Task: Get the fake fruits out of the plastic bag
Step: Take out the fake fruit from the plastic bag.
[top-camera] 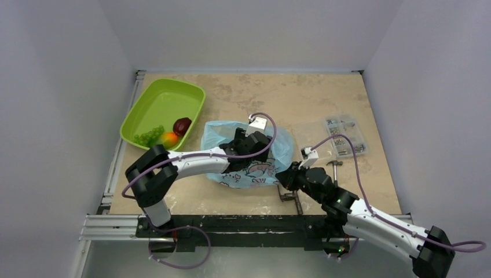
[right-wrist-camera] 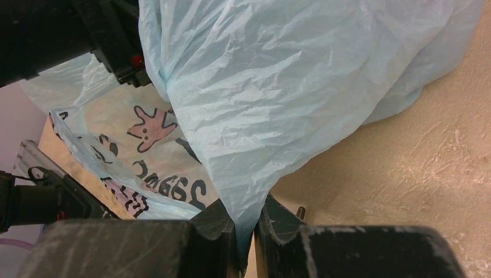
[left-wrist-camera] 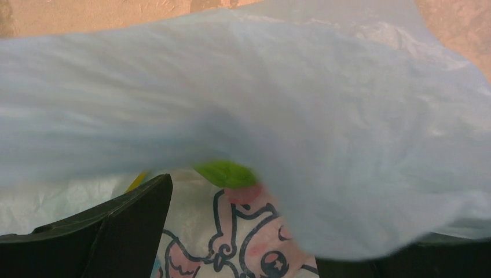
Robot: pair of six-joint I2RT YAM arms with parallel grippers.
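The light-blue plastic bag (top-camera: 278,145) lies mid-table. My left gripper (top-camera: 248,146) is inside its mouth. In the left wrist view the bag (left-wrist-camera: 289,104) drapes over the open gripper (left-wrist-camera: 249,231), whose jaws stand wide apart with nothing between them. A green fruit (left-wrist-camera: 226,172) and a yellow sliver (left-wrist-camera: 136,180) show just ahead, under the plastic. My right gripper (top-camera: 288,175) is shut on the bag's near right edge, with a fold of bag (right-wrist-camera: 260,116) pinched between the fingers (right-wrist-camera: 217,231). Green grapes (top-camera: 149,135), an orange fruit (top-camera: 168,139) and a dark red fruit (top-camera: 182,125) lie in the tray.
The lime-green tray (top-camera: 162,95) stands at the far left. A clear parts box (top-camera: 345,136) sits at the right, with a small metal tool (top-camera: 333,165) near it. A metal clamp (top-camera: 289,197) is at the near edge by the right gripper.
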